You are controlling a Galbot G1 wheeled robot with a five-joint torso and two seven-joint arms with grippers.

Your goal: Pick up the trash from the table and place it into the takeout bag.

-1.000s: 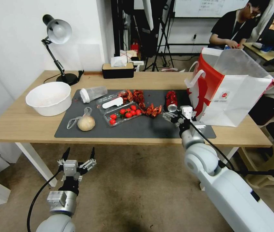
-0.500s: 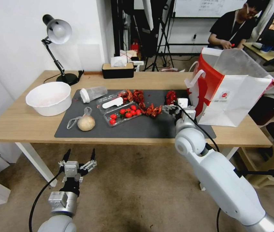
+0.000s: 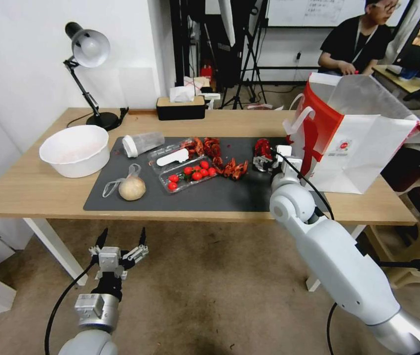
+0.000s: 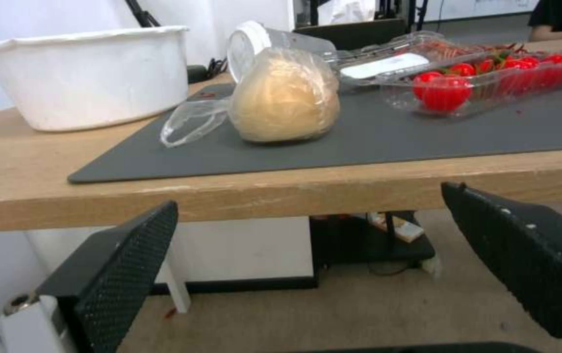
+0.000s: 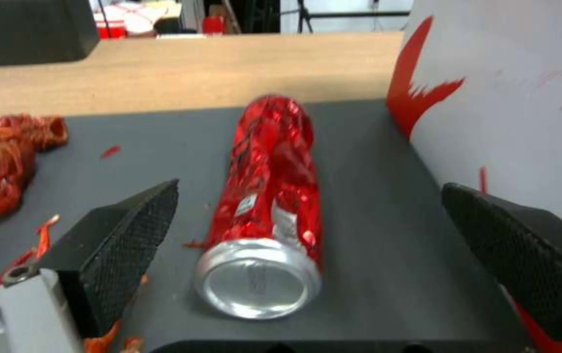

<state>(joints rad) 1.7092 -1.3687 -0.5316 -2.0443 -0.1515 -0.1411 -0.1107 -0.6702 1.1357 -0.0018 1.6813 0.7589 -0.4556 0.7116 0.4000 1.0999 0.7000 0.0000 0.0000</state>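
moved: my right gripper [image 5: 307, 255] slid farther in, now straddling the red soda can [image 5: 268, 196] | jaws wide, empty | can lying on mat just left of takeout bag [image 3: 362, 138] | tip: center, then squeeze across its sides

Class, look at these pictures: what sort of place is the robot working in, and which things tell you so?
Probably a lab or office workroom staged as a mealtime desk. Tripod stands and a whiteboard fill the background, while the light-wood table carries a desk lamp, food leftovers and a takeout bag.

A glossy, crinkled red metal can [image 5: 267, 206] lies on a matt grey mat [image 5: 372, 206], probably rubbery, over light wood.
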